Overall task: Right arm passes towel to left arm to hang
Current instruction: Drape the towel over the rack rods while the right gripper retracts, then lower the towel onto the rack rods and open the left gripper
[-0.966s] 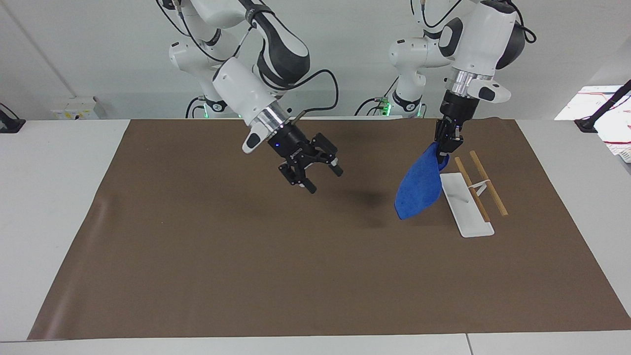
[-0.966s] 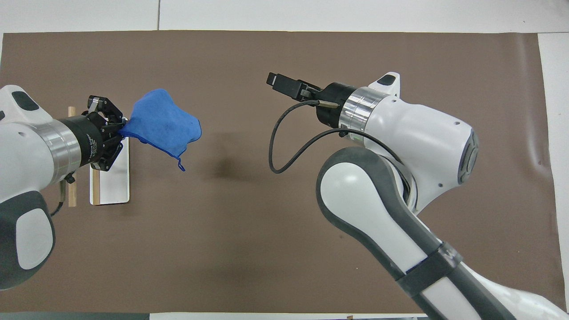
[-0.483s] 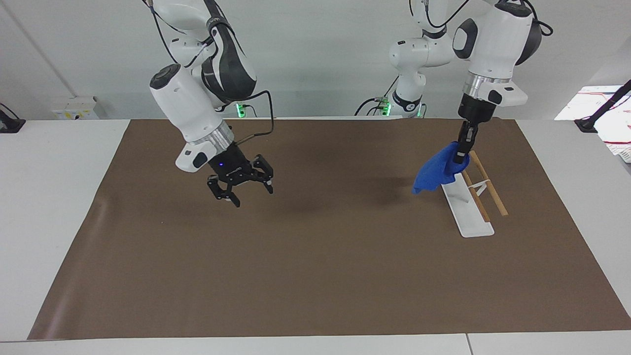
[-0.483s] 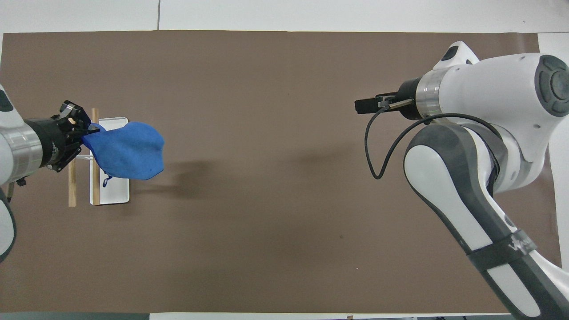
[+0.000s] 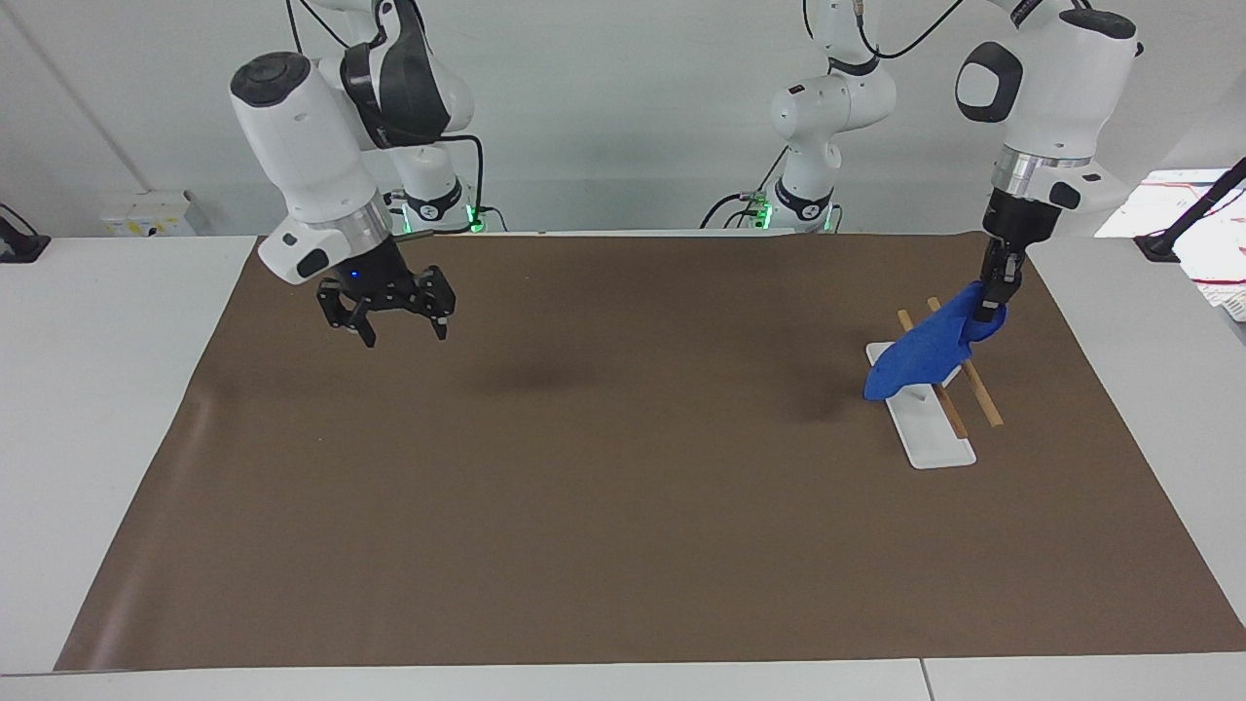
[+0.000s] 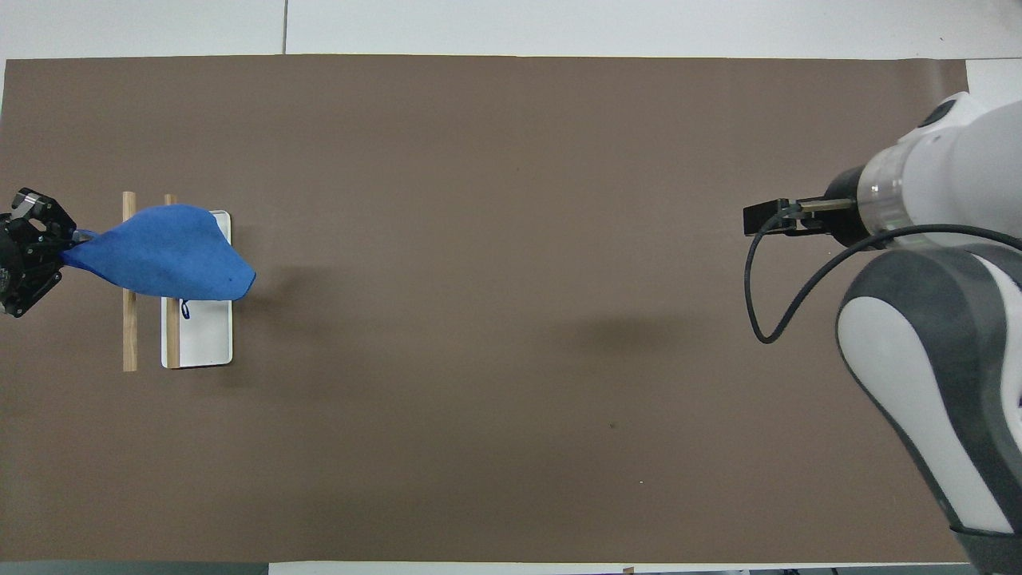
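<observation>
Left gripper (image 5: 993,304) clamps towel (image 5: 920,355) over rack (image 6: 148,335); right gripper (image 5: 394,319) spread, empty, visible in both views.

Bright blue towel (image 5: 920,355); white base (image 5: 933,440) with tan wooden rods (image 5: 980,394); plain brown mat (image 5: 623,506) on a pale grey bench (image 5: 88,389); black tools on white arms.

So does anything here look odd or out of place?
Nothing looks broken or spilled. The towel hangs bunched from the shut left gripper over the rack, not yet draped on its wooden rails. The right gripper hangs open and empty.
</observation>
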Tool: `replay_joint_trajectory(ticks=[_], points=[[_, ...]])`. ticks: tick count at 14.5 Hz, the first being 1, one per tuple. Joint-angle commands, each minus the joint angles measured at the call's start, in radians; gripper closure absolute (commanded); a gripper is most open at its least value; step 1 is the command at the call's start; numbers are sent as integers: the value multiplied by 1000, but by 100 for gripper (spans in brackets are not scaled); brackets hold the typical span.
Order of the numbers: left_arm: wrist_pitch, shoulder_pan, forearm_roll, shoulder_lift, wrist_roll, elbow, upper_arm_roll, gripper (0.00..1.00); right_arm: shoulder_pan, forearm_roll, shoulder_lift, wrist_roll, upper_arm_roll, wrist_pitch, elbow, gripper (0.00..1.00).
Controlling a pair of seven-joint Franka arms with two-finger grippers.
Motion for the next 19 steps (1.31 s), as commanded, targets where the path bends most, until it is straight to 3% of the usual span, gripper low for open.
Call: replay_joint_trajectory(ticks=[1, 5, 8, 9, 11, 12, 19], points=[[23, 67, 19, -14, -7, -32, -8, 100, -54, -21, -42, 28, 3, -196, 81, 0], [75, 147, 16, -8, -8, -52, -8, 100, -126, -53, -10, 28, -10, -399, 206, 0], [150, 178, 11, 29, -7, -55, -8, 100, -161, -53, -4, 17, -11, -415, 214, 0], [164, 179, 10, 38, -9, -54, -8, 100, -150, -51, -8, 17, -42, -410, 207, 0], [178, 201, 7, 52, -9, -55, -8, 100, -22, -47, -7, 4, -179, -406, 207, 0], [181, 207, 7, 58, -9, -57, -8, 100, 18, -54, 1, 2, -204, -380, 214, 0], [180, 235, 7, 29, -36, -167, -8, 100, 34, -56, 5, 25, -203, -418, 230, 0]])
